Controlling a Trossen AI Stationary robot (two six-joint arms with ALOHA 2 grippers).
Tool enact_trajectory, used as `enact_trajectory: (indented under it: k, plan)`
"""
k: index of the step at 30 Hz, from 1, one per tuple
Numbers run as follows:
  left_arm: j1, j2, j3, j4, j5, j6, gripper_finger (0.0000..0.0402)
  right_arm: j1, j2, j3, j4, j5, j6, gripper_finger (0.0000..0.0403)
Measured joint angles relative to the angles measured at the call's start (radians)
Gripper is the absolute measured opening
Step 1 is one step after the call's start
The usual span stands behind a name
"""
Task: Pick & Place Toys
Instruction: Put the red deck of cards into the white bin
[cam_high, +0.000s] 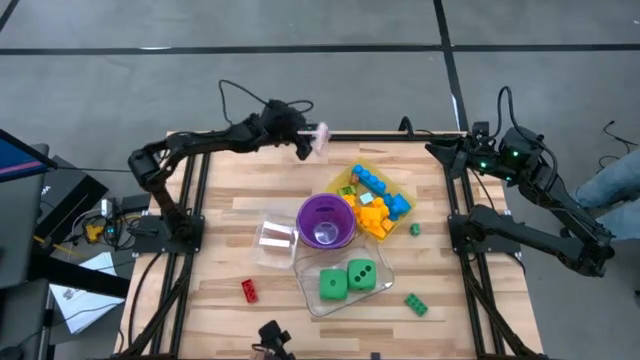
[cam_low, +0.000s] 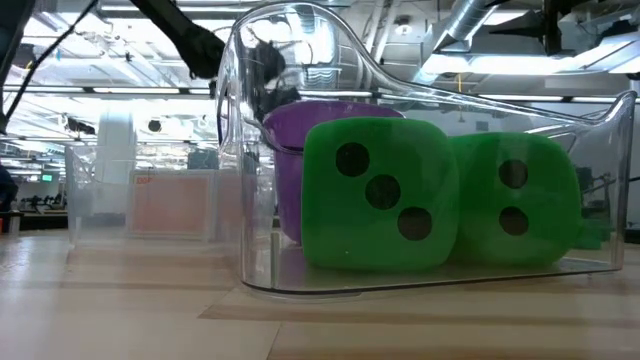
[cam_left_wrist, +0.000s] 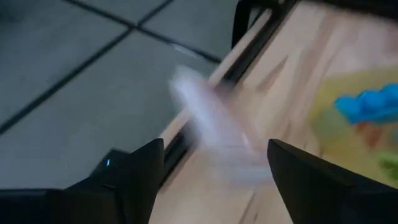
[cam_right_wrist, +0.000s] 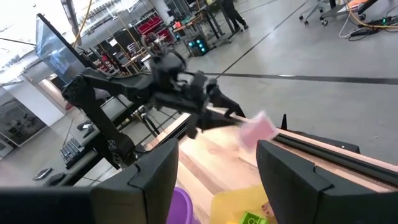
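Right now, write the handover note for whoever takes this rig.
Left gripper: over the far edge of the table, with a blurred pink piece at it; I cannot tell if it is held.
Right gripper: jaws open and empty, raised at the right edge.
Done: both dice sit in the clear tub; blue, orange and yellow bricks lie in the yellow tray.
Left: the red brick, the green brick and the small green bit, all loose on the table.

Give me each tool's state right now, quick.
Left tool: over the table's far edge, part open, a pink toy piece between its jaws.
Right tool: raised at the table's right side, open, holding nothing.
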Motion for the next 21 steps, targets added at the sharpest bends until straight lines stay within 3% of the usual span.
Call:
enact_trajectory:
  k: [3, 13, 21]
  plan:
    - [-0.009, -0.051, 0.000, -0.001, 0.009, -0.029, 0.0267, 0.000, 0.000, 0.000, 0.000, 0.000, -0.013, 0.0209]
    - [-0.019, -0.192, -0.001, -0.039, 0.008, -0.078, 0.0164, 0.001, -0.001, 0.000, 0.000, -0.030, -0.040, 0.0209]
    - [-0.038, -0.214, -0.001, -0.032, -0.001, -0.070, 0.0164, 0.001, -0.002, 0.000, -0.016, -0.082, -0.040, 0.0209]
